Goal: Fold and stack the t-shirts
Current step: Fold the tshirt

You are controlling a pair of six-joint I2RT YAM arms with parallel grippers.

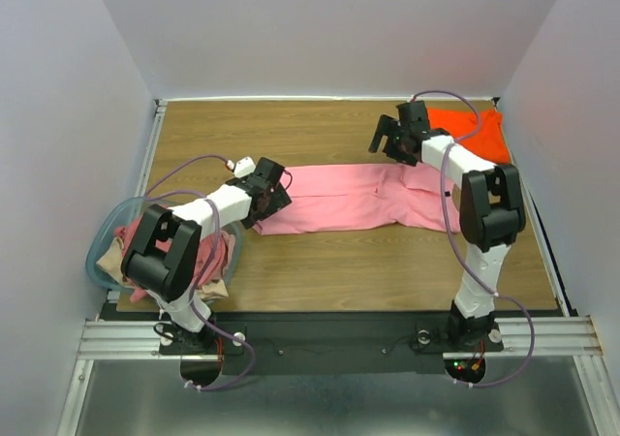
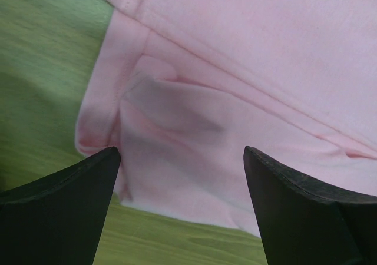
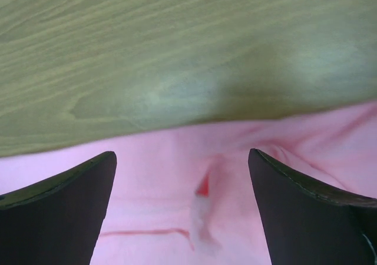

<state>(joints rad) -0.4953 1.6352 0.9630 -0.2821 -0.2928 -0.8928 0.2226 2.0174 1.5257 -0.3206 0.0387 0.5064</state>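
Pink t-shirt [image 1: 349, 199] is spread on counter [image 1: 291, 136]. Left tool [image 2: 179, 156], right tool [image 3: 182, 159] are held wide open above it; nothing gripped.

You have a pink t-shirt [image 1: 358, 196] of soft, matt knit cloth with stitched hems, and an orange t-shirt [image 1: 475, 131] of similar matt cloth. The surface [image 1: 387, 252] is smooth wood grain with a faint sheen. The tub [image 1: 95, 252] is clear bluish plastic, glossy. Your left tool [image 2: 181, 156] and right tool [image 3: 182, 156] have matt black fingers [image 3: 53, 212], slightly grainy. The rail [image 1: 339, 337] is brushed metal.
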